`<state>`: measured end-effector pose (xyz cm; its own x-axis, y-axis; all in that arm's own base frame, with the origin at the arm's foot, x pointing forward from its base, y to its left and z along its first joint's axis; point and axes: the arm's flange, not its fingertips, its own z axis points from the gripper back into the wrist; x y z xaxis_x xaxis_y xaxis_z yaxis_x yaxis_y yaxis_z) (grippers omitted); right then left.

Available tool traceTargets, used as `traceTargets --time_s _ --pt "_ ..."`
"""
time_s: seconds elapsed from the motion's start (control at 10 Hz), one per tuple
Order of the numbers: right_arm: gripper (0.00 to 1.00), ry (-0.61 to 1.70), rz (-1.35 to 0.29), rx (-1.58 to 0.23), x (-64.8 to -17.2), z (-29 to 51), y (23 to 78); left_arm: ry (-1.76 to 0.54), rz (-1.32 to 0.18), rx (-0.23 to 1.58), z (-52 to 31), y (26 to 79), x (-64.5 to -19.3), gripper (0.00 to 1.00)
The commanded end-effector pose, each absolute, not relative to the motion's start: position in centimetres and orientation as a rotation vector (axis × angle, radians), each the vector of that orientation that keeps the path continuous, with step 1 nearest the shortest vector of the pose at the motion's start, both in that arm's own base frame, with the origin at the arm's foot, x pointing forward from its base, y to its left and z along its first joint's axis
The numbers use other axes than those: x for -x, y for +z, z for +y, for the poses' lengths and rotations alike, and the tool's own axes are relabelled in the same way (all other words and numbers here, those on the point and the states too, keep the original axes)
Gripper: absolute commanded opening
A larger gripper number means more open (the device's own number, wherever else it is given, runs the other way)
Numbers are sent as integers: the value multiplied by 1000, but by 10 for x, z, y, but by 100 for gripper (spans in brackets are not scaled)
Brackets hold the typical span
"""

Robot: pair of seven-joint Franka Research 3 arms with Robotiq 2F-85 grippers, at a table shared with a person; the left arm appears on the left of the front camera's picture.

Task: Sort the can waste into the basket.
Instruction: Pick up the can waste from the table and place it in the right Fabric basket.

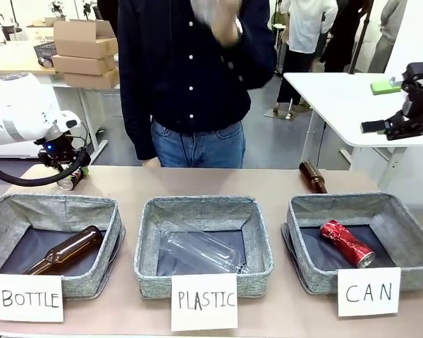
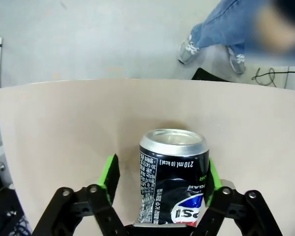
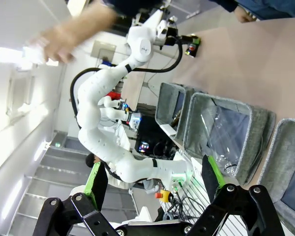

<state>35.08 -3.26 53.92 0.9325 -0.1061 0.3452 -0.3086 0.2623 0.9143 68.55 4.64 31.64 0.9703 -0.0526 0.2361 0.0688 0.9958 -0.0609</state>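
- The black can (image 2: 174, 169) lies on its side on the table (image 2: 64, 137). In the front view it is at the far left, behind the basket carded "BOTTLE" (image 1: 56, 205).
- The left gripper (image 2: 160, 172) has its fingers on either side of the can. In the left wrist view the pad at lower right looks to be against the can's wall, while the pad at lower left has a strip of bare table between it and the can. The fingers are partly open and closing.
- The step in hand looks to be closing on this can. One pad would arrive first, so shifting the wrist a little to centre the can would keep it from being shoved sideways.
- The thin wall looks dented low down by the print, so a mild squeeze at mid height should do.
- The can should then be lifted straight up, high enough to clear the fabric rims.
- The CAN basket (image 1: 409, 211) is at the lower right of the front view, with the red can (image 1: 346, 243) lying inside. The carry passes over the basket carded "PLASTIC" (image 1: 206, 204).
- The right gripper (image 1: 409, 105) hangs at the upper right, fingers wide with nothing between them. It is worth checking that the arms do not cross near the drop.
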Motion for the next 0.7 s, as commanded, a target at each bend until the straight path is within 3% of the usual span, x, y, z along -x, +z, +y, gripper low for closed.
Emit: traceTargets --time_s 0.0,0.1,0.2,0.6 --pt "100 165 -378 -1302 -352 -35 542 -73 -236 84 50 321 -689 0" --pt "100 165 -378 -1302 -352 -35 542 -75 -237 82 49 321 -688 36" --pt "100 165 -378 -1302 -352 -35 542 -80 -237 80 50 321 -689 0" --pt "100 165 -378 -1302 -352 -35 542 -66 -235 120 54 325 -686 0"
